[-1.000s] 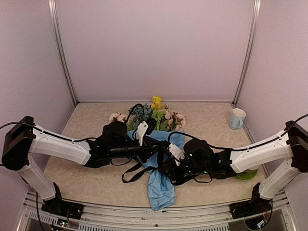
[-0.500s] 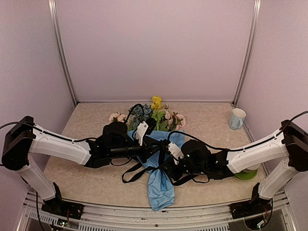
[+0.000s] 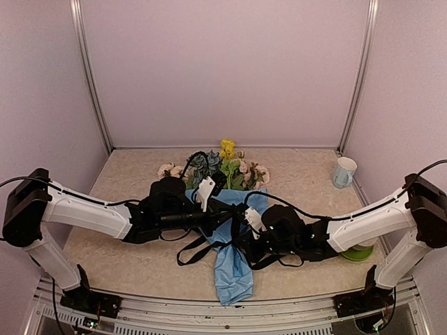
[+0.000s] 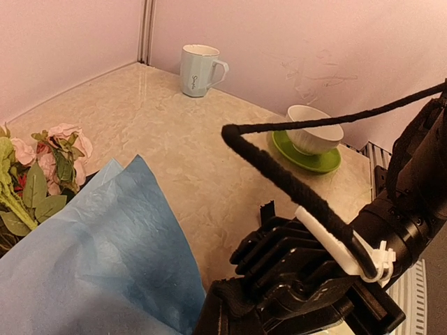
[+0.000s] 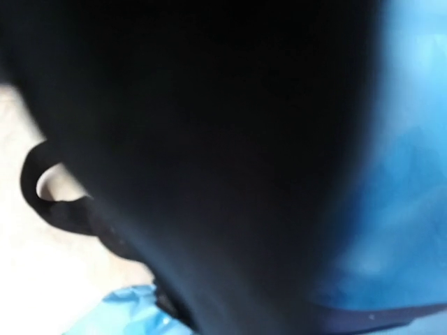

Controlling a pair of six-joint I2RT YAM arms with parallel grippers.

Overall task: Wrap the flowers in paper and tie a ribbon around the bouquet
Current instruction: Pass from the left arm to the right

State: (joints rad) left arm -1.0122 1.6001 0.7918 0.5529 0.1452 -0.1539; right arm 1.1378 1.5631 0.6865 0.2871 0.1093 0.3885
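Left claw (image 3: 225,211): fully closed, tip over the upper part of the paper (image 3: 234,272), just near-side of the flowers (image 3: 223,167).

Right claw (image 3: 242,229): fully closed, tip just beside the left claw, over the middle of the paper. Its wrist view is almost wholly blocked by a dark blur, with only a ribbon loop (image 5: 52,202) and blue paper (image 5: 408,174) showing at the margins.

Held item: black ribbon (image 3: 190,251) runs up from its loops towards the spot where the two claws meet. Whether either claw pinches ribbon or paper cannot be determined.

Task item: the flowers lie wrapped in the paper at the desk (image 3: 126,174) centre. Blooms point to the far edge and the narrow paper tail reaches the near edge. Ribbon loops lie on the desk to the left of the paper, below the left claw.

Edges and room: bare desk surface shows left of the bundle out to the left edge. A mug (image 3: 343,172) stands in the far right corner, well apart from the claws. A cup (image 4: 314,129) on a green saucer (image 3: 357,252) sits near the right edge, beside the right forearm. A black cable (image 4: 279,174) arches over the right arm, in front of the left wrist camera.
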